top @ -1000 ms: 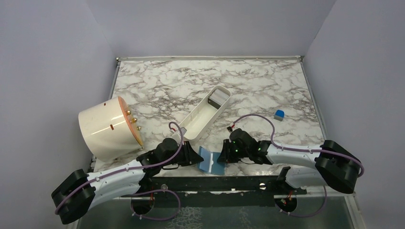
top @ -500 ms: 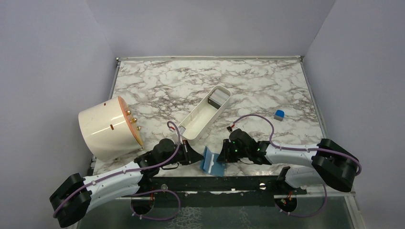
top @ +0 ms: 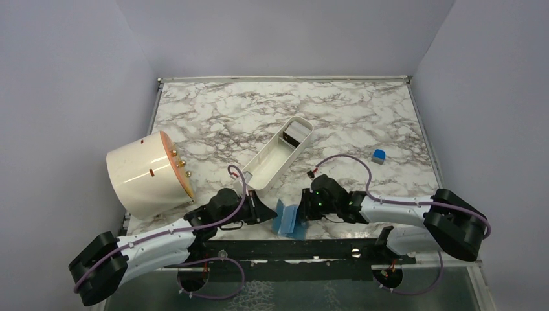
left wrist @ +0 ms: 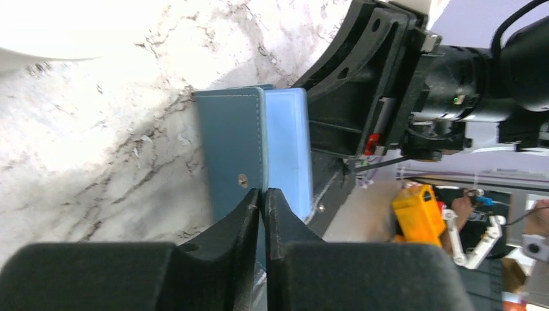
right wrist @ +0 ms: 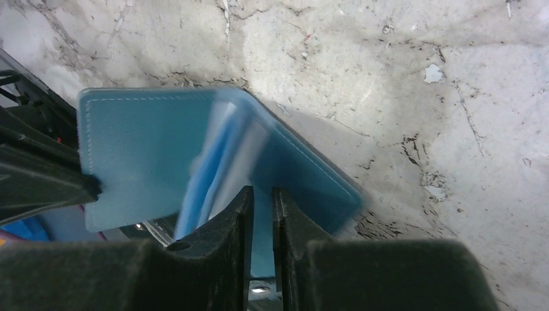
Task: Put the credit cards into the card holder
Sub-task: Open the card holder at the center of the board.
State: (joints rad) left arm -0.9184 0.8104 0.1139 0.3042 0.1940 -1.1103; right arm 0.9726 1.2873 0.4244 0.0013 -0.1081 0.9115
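Note:
The teal-blue card holder (top: 285, 218) stands half folded at the table's front edge, between my two grippers. My left gripper (top: 269, 213) is shut on its left cover, as the left wrist view shows: jaws (left wrist: 264, 192) pinched on the teal cover (left wrist: 230, 146) by the snap stud. My right gripper (top: 300, 212) is nearly shut over the right cover; in the right wrist view its jaws (right wrist: 262, 192) stand slightly apart over the holder (right wrist: 142, 149), with light blue pockets fanned inside. The credit cards (top: 296, 134), grey-white and dark, stand in the far end of a white tray.
The long white oblong tray (top: 270, 163) lies diagonally mid-table. A cream cylinder with an orange face (top: 144, 175) lies at the left. A small blue cube (top: 379, 155) sits at the right. The black front rail (top: 311, 247) runs just below the holder.
The card holder has stayed half folded. Both grippers have stayed about as far apart, still at its covers.

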